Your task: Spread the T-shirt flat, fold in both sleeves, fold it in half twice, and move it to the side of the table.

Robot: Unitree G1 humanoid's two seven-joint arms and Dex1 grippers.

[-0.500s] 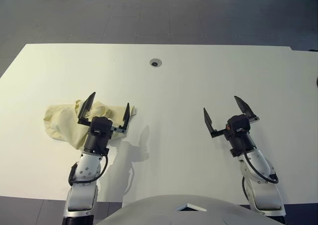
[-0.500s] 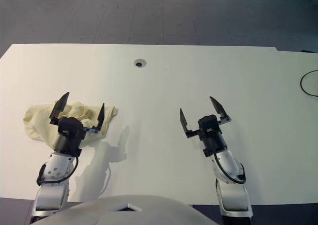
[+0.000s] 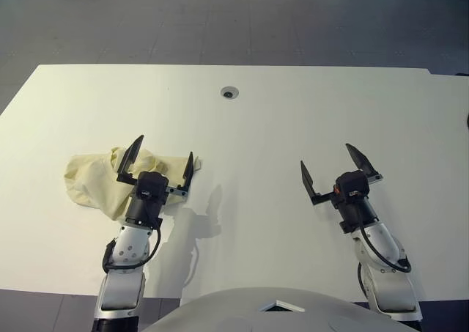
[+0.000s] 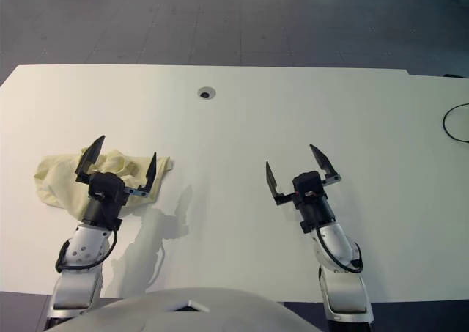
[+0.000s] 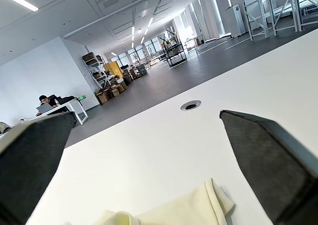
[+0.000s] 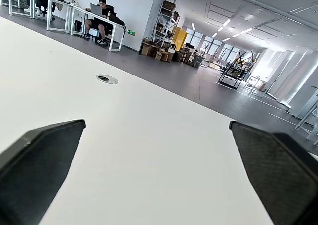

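Little has changed in the last half second: the left gripper [image 3: 165, 149] has edged a touch to the right, and the right gripper [image 3: 327, 156] sits as it did. The T-shirt [image 3: 88, 179] has not moved either. It lies as a crumpled pale yellow heap on the left, near part of the table [image 3: 293, 112], bunched with no sleeve or hem laid out that I can make out. The left gripper is released, its two fingers spread wide, and hangs over the right end of the heap. The left wrist view shows a corner of cloth low between the fingers, with bare table beyond it up to the round hole [image 3: 229, 92] at the far middle. Whether the fingers touch the cloth cannot be told, but they grip nothing. The right gripper is likewise released and empty, above bare table well to the right of the shirt. The small shift reads as the left arm lining up on the edge of the cloth before taking hold. By my judgement the task is at its very start: the shirt is not yet spread, and the sleeve folds, both halvings and the move to the side remain. The right arm will likely have to cross toward the heap to take a second corner.
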